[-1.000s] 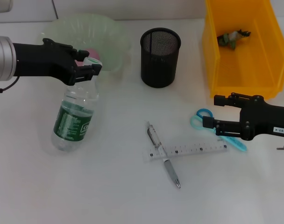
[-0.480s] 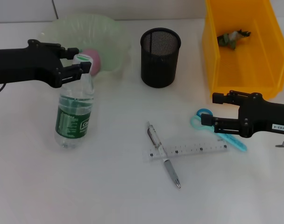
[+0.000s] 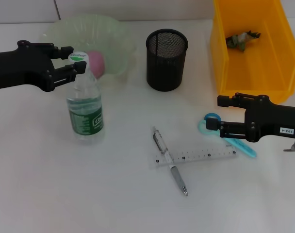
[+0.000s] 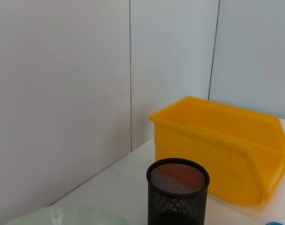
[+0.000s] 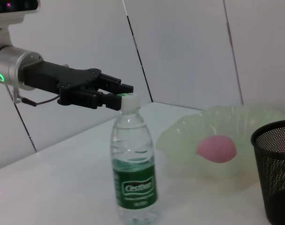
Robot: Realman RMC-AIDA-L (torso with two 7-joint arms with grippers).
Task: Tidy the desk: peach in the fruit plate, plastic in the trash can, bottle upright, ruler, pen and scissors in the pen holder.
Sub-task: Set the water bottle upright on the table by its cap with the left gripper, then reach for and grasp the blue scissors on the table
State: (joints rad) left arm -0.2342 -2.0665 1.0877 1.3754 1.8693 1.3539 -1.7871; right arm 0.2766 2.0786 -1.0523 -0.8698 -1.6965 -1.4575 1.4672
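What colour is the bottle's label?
Green with white print on the bottle, clearest in the right wrist view.

The right pincer (image 3: pixel 211 114) covers part of the scissors (image 3: pixel 228 137); the yellow bin (image 3: pixel 249 73) is cropped.

My left gripper (image 3: pixel 73 70) was matte black and blocky, on a silver forearm; the right wrist view showed its silver cuff with a green light ring. My right gripper (image 3: pixel 216 114) was black, bearing a small white label.

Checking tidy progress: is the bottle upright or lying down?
Upright. The bottle stands on its base on the desk, cap up, with the left gripper at its cap.
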